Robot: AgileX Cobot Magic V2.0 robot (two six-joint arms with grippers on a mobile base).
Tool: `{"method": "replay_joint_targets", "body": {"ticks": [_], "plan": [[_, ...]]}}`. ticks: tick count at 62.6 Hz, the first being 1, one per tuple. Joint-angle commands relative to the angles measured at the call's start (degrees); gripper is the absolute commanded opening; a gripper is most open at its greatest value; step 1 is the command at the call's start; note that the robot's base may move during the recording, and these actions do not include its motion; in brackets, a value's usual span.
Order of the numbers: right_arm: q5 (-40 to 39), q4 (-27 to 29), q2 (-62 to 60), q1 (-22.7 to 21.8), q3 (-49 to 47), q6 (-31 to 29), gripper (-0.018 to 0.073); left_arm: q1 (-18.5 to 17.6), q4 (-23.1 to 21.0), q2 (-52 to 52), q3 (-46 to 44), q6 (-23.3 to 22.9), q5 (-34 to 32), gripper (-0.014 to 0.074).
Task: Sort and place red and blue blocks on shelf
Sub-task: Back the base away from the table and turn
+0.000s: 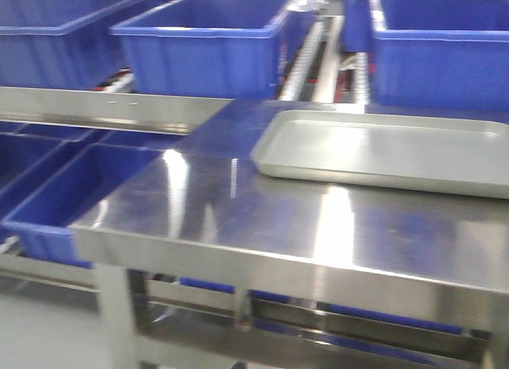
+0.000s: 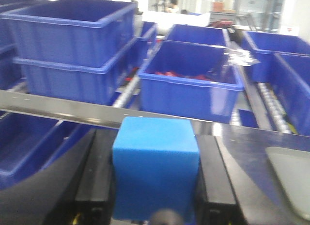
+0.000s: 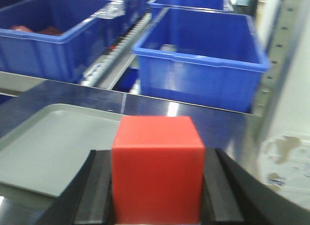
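In the left wrist view, the blue block (image 2: 156,171) sits clamped between the two black fingers of my left gripper (image 2: 155,137), held above the steel table's edge and facing the shelf (image 2: 72,111). The right wrist view shows the red block (image 3: 157,169) squeezed between the fingers of my right gripper (image 3: 157,154), over the table by the grey tray (image 3: 48,142). Both blocks fill the gap between their jaws. The shelf (image 1: 306,59), with roller rails and blue bins, runs behind the table. Neither gripper appears in the front view.
A shiny steel table (image 1: 238,210) carries the shallow grey tray (image 1: 382,150). Large blue bins (image 1: 207,47) stand on the shelf, more sit lower left (image 1: 71,194). One bin (image 2: 191,84) holds red items. A white upright post (image 3: 286,89) stands at the right.
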Motion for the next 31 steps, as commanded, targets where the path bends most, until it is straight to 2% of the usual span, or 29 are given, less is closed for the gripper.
{"method": "replay_joint_targets", "body": {"ticks": [1,31], "plan": [[-5.44,-0.16,0.17,-0.38,-1.65,-0.45,0.0048,0.16,-0.45,0.36,-1.55,-0.31,-5.44,0.0125],[-5.44,-0.16,0.17,-0.38,-1.65,-0.45,0.0048,0.16,-0.45,0.36,-1.55,-0.31,-5.44,0.0125]]}}
